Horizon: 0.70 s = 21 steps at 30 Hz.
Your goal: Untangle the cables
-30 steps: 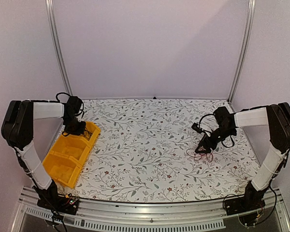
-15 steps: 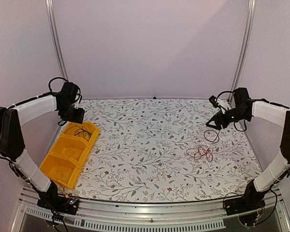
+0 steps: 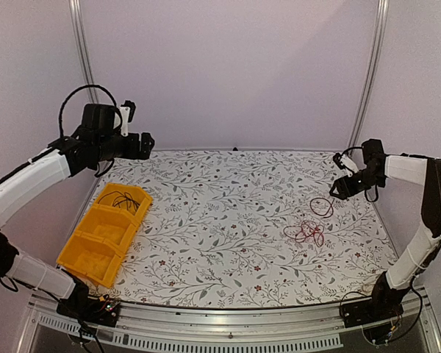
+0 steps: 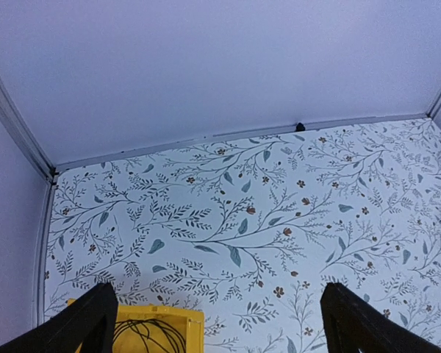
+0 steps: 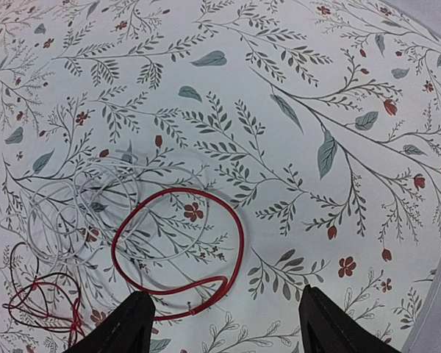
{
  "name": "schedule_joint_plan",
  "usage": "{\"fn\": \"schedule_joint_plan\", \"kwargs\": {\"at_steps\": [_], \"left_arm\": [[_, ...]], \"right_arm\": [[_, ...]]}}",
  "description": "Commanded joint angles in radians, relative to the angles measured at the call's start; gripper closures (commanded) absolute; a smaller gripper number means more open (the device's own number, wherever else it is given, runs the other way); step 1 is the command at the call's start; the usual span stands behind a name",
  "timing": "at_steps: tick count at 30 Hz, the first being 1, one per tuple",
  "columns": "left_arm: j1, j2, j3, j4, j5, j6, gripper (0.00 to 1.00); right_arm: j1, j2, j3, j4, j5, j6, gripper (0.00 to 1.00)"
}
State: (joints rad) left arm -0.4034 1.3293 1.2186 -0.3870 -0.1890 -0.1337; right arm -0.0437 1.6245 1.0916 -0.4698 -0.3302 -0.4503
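Cables (image 3: 306,233) lie looped on floral table (image 3: 228,206), black cable (image 3: 118,198) in yellow bin (image 3: 94,256).

On my feed I saw a yellow bin (image 3: 95,254) lying at an angle near the left edge of the tabletop (image 3: 228,220), which wore a white cover printed with leaves and small flowers. Pale walls (image 3: 228,73) closed it in, with a metal upright (image 3: 83,44) in each rear corner and a slotted rail (image 3: 220,327) along the front
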Motion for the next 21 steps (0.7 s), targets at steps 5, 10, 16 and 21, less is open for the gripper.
{"fn": "schedule_joint_plan", "kwargs": {"at_steps": [5,10,16,21], "left_arm": [[-0.010,0.151,0.073,0.057,0.070,-0.079,0.00],[-0.014,0.107,-0.021,0.203,0.201,-0.129,0.13],[-0.032,0.040,-0.168,0.418,0.310,-0.211,0.32],[-0.146,0.088,-0.160,0.479,0.284,-0.178,0.34]], "right_arm": [[-0.001,0.129,0.040,-0.019,0.019,-0.003,0.27],[-0.001,0.191,0.087,-0.016,0.065,0.006,0.30],[-0.001,0.181,0.076,0.004,0.028,0.019,0.81],[-0.002,0.126,0.033,-0.019,0.048,0.001,1.00]]}}
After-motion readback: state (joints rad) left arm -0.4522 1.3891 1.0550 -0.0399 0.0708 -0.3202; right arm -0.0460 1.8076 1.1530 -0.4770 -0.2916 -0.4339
